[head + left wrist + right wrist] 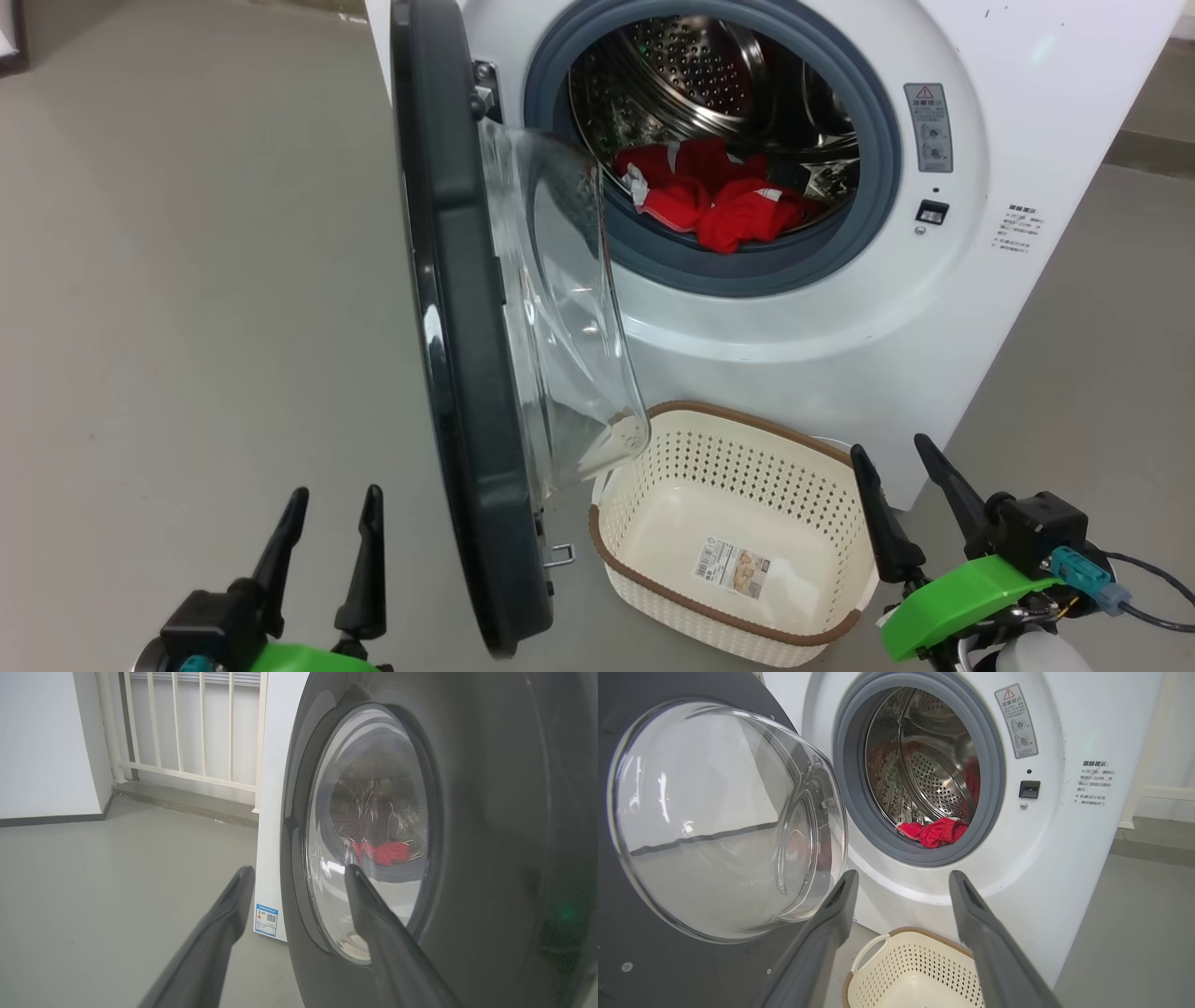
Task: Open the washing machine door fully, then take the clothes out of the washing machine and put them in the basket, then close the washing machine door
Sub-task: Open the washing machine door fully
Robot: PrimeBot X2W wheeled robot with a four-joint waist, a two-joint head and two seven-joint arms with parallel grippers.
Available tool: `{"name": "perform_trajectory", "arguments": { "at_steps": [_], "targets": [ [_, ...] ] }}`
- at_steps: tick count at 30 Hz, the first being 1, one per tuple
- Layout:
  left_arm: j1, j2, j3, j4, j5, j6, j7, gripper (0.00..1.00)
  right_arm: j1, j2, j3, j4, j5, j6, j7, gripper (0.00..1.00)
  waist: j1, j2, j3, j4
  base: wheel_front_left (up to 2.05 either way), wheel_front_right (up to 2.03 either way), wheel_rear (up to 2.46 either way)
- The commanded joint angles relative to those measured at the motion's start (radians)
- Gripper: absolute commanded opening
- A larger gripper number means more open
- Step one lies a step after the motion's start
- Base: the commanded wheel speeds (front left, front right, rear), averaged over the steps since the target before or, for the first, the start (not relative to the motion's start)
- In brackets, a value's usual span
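The white washing machine (803, 317) stands ahead with its black-rimmed door (457, 327) swung out edge-on toward me, its glass bowl (560, 308) facing the drum. Red clothes (719, 201) lie at the front of the steel drum; they also show as red clothes (936, 831) and through the door glass as red clothes (385, 851). The cream basket (738, 532) sits on the floor below the opening, with nothing in it but a paper label. My left gripper (331, 532) is open, left of the door's outer face (490, 835). My right gripper (901, 490) is open beside the basket's right end.
Grey floor (187, 280) spreads to the left of the door. A white railing (187, 728) and a wall stand behind the machine's left side. The basket's handle (871, 952) lies just under the door's glass bowl (719, 821).
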Motion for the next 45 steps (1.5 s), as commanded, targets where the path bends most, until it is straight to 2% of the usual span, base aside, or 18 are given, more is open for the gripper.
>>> {"name": "perform_trajectory", "arguments": {
  "at_steps": [1, 11, 12, 14, 15, 21, 25, 34, 41, 45],
  "targets": [
    [-0.009, 0.013, 0.038, -0.026, 0.014, 0.004, -0.008, 1.00, -0.004, 0.001, 0.014, -0.019, -0.004, 0.005, -0.009, 1.00, 0.0000, 0.0000, 0.001, 0.002, 0.00, 0.00, 0.00],
    [-0.001, 0.013, 0.047, -0.027, 0.007, 0.006, -0.008, 1.00, -0.005, 0.003, 0.002, -0.006, 0.016, 0.005, -0.009, 1.00, 0.0000, 0.0000, 0.003, 0.002, 0.00, 0.00, 0.00],
    [-0.001, 0.013, 0.048, -0.025, 0.006, 0.005, -0.008, 0.87, -0.006, 0.003, 0.002, -0.004, 0.016, 0.005, -0.009, 1.00, 0.0000, 0.0000, 0.003, 0.001, 0.00, 0.00, 0.00],
    [-0.002, 0.013, 0.046, -0.026, 0.007, 0.003, -0.008, 0.09, -0.005, 0.003, 0.001, -0.002, 0.020, 0.005, -0.009, 1.00, 0.0000, 0.0000, 0.004, 0.001, 0.00, 0.00, 0.00],
    [-0.004, 0.013, 0.043, -0.027, 0.008, 0.003, -0.008, 0.00, -0.005, 0.003, 0.000, -0.001, 0.023, 0.005, -0.009, 1.00, 0.0000, 0.0000, 0.004, 0.000, 0.00, 0.00, 0.00],
    [-0.037, 0.013, 0.040, -0.098, 0.023, 0.017, -0.008, 0.00, -0.008, 0.003, -0.005, 0.009, 0.039, 0.005, -0.009, 1.00, 0.0000, 0.0000, 0.007, -0.001, 0.00, 0.00, 0.00],
    [-0.067, 0.013, 0.047, -0.193, 0.009, 0.035, -0.008, 0.00, -0.012, 0.003, -0.018, 0.016, 0.046, 0.005, -0.009, 1.00, 0.0000, 0.0000, 0.008, -0.002, 0.00, 0.00, 0.00],
    [-0.119, 0.013, -0.014, -0.467, 0.013, 0.077, -0.002, 0.00, -0.015, 0.003, -0.030, 0.026, 0.060, 0.005, -0.009, 1.00, 0.0000, 0.0000, 0.003, -0.012, 0.00, 0.00, 0.00],
    [-0.135, 0.013, -0.089, -0.641, -0.009, 0.080, 0.122, 0.00, -0.023, 0.003, -0.028, 0.033, 0.080, 0.005, -0.009, 1.00, 0.0000, 0.0000, 0.011, -0.029, 0.00, 0.00, 0.00],
    [-0.133, 0.013, -0.164, -0.698, -0.021, 0.080, 0.198, 0.00, -0.031, 0.003, -0.027, 0.035, 0.078, 0.005, -0.009, 1.00, 0.0000, 0.0000, 0.018, -0.034, 0.00, 0.00, 0.00]
  ]
}}
